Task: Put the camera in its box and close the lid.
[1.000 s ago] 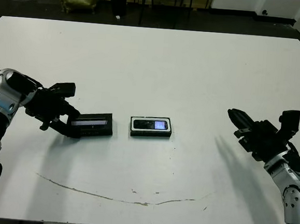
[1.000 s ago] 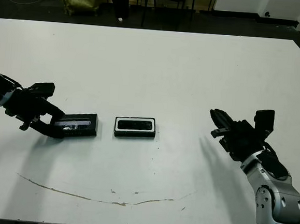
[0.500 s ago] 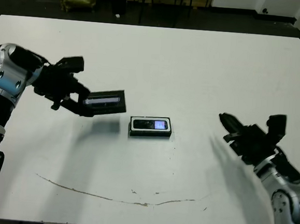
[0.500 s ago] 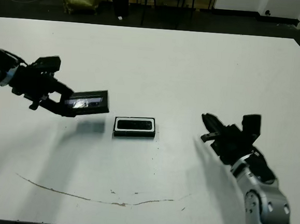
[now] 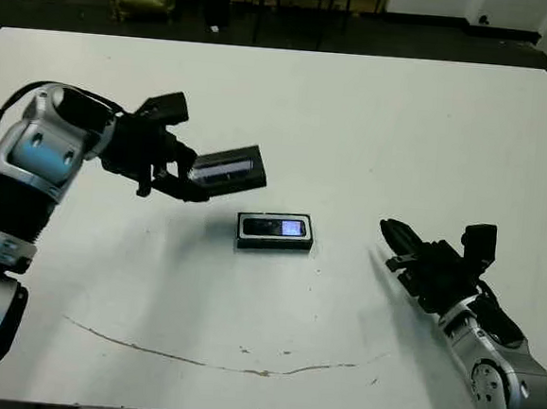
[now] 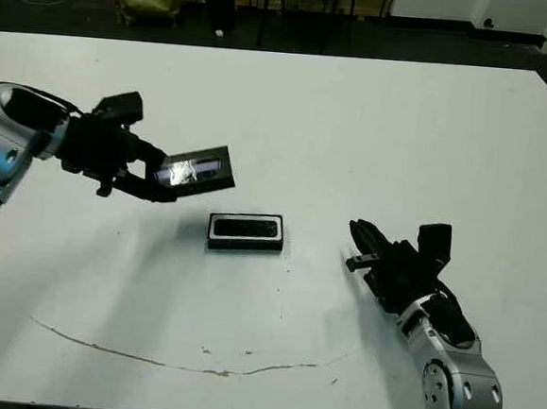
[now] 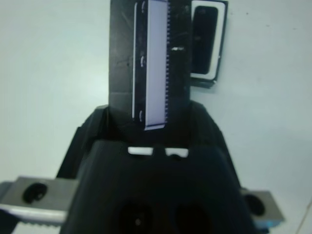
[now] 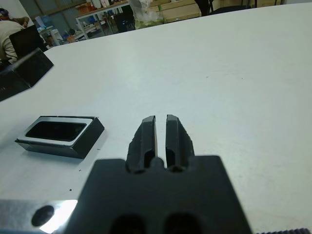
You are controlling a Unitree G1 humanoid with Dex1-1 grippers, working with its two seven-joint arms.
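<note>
Left gripper (image 5: 176, 173): clamped on lid (image 5: 227, 169), fingertips hidden beneath.
Right gripper (image 8: 161, 134): fingers nearly together, empty.
Box (image 5: 274, 231): camera (image 5: 272, 227) inside, uncovered.

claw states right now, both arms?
Left claw: shut on the flat black rectangular lid, held above the table.
Right claw: shut, empty, fingers almost touching.

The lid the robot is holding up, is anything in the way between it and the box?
Nothing visible is. The left gripper holds the lid in the air beside the box, with only bare white table between them. The camera already lies inside the box.
</note>
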